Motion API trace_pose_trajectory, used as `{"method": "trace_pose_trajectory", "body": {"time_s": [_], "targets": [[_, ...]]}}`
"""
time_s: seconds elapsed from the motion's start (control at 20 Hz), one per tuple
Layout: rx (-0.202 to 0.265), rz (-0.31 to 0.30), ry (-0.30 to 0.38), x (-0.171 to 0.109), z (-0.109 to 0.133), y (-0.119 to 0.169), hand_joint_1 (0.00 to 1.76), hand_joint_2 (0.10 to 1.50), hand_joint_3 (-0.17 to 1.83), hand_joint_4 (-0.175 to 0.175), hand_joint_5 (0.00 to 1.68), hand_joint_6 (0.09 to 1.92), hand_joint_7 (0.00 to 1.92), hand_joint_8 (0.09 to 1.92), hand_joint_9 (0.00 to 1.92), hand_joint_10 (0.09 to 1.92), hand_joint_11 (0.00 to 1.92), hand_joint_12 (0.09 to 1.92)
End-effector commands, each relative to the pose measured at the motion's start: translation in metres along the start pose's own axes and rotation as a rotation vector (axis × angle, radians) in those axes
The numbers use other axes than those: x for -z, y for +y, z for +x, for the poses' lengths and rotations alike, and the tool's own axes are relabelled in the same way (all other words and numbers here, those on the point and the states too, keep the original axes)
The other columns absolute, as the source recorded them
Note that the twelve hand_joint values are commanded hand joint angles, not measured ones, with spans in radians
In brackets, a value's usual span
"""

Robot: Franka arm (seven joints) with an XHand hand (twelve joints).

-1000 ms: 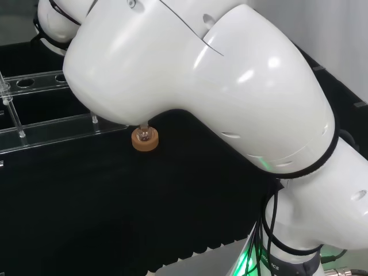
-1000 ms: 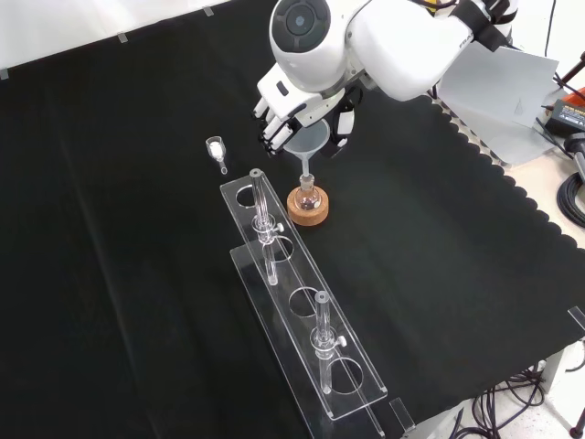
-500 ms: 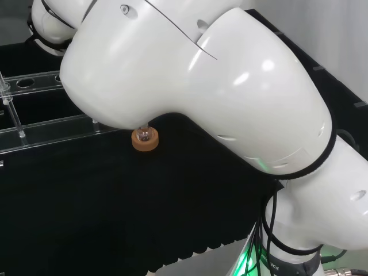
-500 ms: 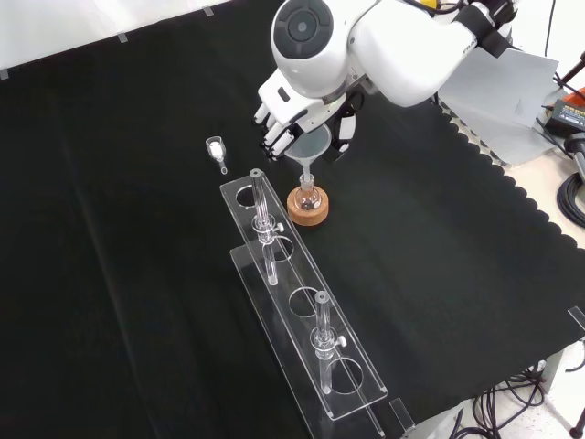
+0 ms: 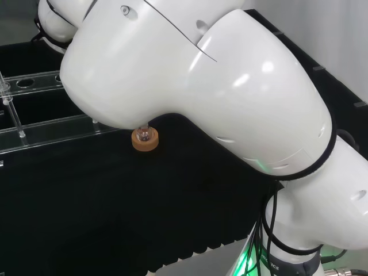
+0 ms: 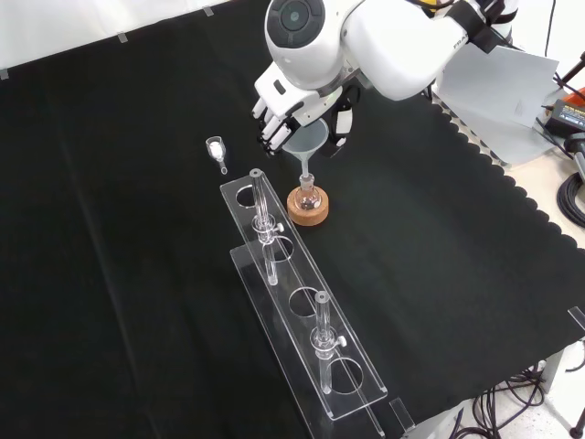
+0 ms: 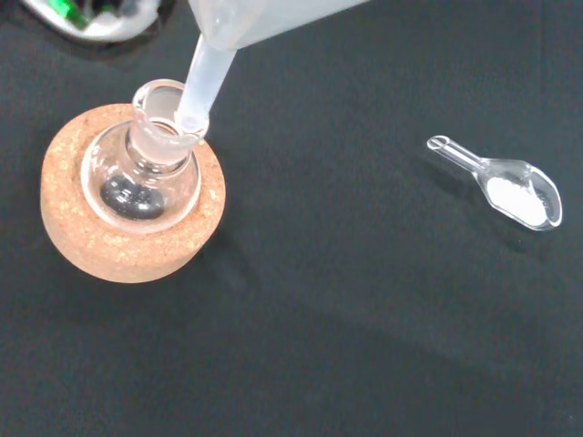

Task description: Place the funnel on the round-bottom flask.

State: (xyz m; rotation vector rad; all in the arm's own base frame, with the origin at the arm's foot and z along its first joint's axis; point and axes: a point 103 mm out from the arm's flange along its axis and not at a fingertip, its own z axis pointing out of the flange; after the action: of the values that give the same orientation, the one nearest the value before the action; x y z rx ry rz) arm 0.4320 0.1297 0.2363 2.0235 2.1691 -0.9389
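A clear round-bottom flask (image 6: 307, 192) stands upright in a cork ring (image 6: 308, 208) on the black cloth, with a little dark matter at its bottom (image 7: 146, 187). The hand (image 6: 279, 108) hangs just above it, fingers and thumb curled round the bowl of a clear plastic funnel (image 6: 306, 142). The funnel's stem (image 7: 202, 82) slants down, and its tip meets the rim of the flask's mouth; I cannot tell whether it is inside. In the head view the cork ring (image 5: 144, 141) and the flask (image 5: 145, 134) peek out under the arm's big white link.
A small clear scoop (image 6: 217, 150) with white powder (image 7: 519, 196) lies on the cloth left of the flask in the front view. A long clear rack (image 6: 302, 315) with two upright tubes stands just in front of the cork ring (image 7: 91, 246); the rack (image 5: 40, 123) is at the head view's left.
Half a second ago the hand dipped and tilted the funnel over the flask; now hand and funnel stand slightly higher again. Flask, ring, scoop and rack have not moved.
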Motion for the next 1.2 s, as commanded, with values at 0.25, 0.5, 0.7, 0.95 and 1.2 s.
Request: {"method": "trace_pose_trajectory", "body": {"time_s": [0.25,0.5,0.7,0.95,1.2], "targets": [[0.002,0.004,-0.002,-0.001,-0.001,0.001,0.97,0.74,0.73,-0.028,0.79,0.78,0.70,0.73,1.11,0.51,0.67,1.19],[0.002,0.005,-0.015,0.003,0.011,0.003,0.96,0.74,0.73,-0.028,0.79,0.78,0.70,0.73,1.11,0.51,0.67,1.18],[0.007,0.010,-0.012,0.000,0.017,0.004,0.96,0.74,0.73,-0.028,0.79,0.78,0.70,0.73,1.11,0.51,0.67,1.18],[0.015,0.011,-0.003,-0.006,0.007,0.003,0.96,0.74,0.73,-0.028,0.79,0.78,0.70,0.73,1.11,0.51,0.68,1.18],[0.017,0.018,-0.007,-0.008,0.008,0.005,0.96,0.74,0.73,-0.029,0.79,0.78,0.70,0.73,1.11,0.51,0.68,1.18]]}}
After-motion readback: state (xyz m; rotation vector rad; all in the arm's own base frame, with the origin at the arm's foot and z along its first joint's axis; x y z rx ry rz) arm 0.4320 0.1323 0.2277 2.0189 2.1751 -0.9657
